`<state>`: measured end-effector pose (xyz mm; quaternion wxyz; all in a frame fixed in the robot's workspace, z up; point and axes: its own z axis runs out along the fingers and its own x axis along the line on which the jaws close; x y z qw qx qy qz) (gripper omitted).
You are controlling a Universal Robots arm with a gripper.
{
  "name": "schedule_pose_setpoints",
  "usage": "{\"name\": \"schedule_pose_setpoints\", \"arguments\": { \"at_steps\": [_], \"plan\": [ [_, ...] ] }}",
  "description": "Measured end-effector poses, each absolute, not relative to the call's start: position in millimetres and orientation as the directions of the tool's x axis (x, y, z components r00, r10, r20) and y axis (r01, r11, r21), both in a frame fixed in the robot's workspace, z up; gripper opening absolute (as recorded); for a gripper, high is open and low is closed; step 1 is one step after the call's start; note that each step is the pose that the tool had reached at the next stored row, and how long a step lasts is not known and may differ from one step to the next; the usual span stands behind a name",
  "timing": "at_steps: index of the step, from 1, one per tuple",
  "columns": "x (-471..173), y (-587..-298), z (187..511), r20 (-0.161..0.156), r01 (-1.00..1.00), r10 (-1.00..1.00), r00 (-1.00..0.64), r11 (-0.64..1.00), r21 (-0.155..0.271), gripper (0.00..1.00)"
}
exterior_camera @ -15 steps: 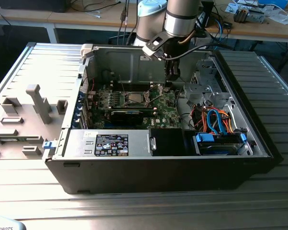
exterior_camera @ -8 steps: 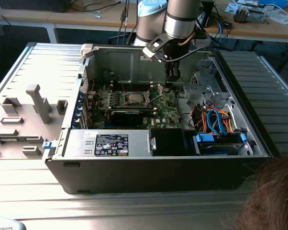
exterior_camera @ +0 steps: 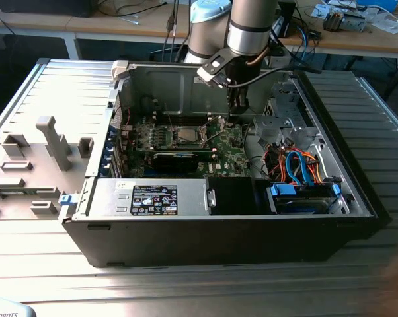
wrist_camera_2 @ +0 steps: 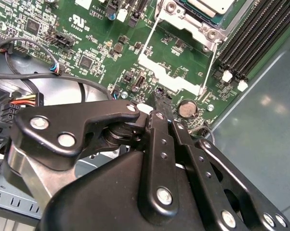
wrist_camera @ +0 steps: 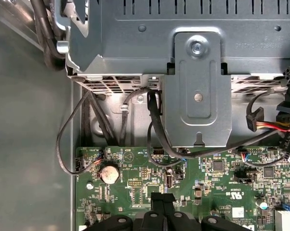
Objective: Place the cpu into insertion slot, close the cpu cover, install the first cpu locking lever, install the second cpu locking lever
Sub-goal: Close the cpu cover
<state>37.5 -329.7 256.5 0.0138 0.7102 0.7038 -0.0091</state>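
Observation:
Inside the open computer case, the green motherboard (exterior_camera: 225, 148) carries the insertion slot (exterior_camera: 186, 136). The cpu (exterior_camera: 186, 135) lies in it, its pale silver top showing. In the second wrist view the cpu (wrist_camera_2: 210, 5) sits inside the silvery socket frame (wrist_camera_2: 191, 23). The open cpu cover reaches out from the socket toward my gripper. My gripper (exterior_camera: 238, 113) hangs over the board on the exterior view's right of the socket. Its black fingers (wrist_camera_2: 159, 103) (wrist_camera: 162, 202) are shut together on nothing, a little above the board.
A coin battery (wrist_camera: 108, 172) and black memory slots (wrist_camera_2: 253, 36) lie close to the fingertips. A grey metal drive cage (wrist_camera: 198, 96) with looping black cables (wrist_camera: 152, 125) stands just beyond. Coloured wires (exterior_camera: 298, 165) fill the case's right part, a power supply (exterior_camera: 153, 197) the front.

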Motion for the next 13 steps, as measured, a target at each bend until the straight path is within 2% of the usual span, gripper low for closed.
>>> {"name": "schedule_pose_setpoints", "arguments": {
  "at_steps": [13],
  "plan": [
    [37.4, -329.7, 247.0, -0.032, 1.000, 0.999, 0.009, -0.009, 0.007, 0.11]
  ]
}}
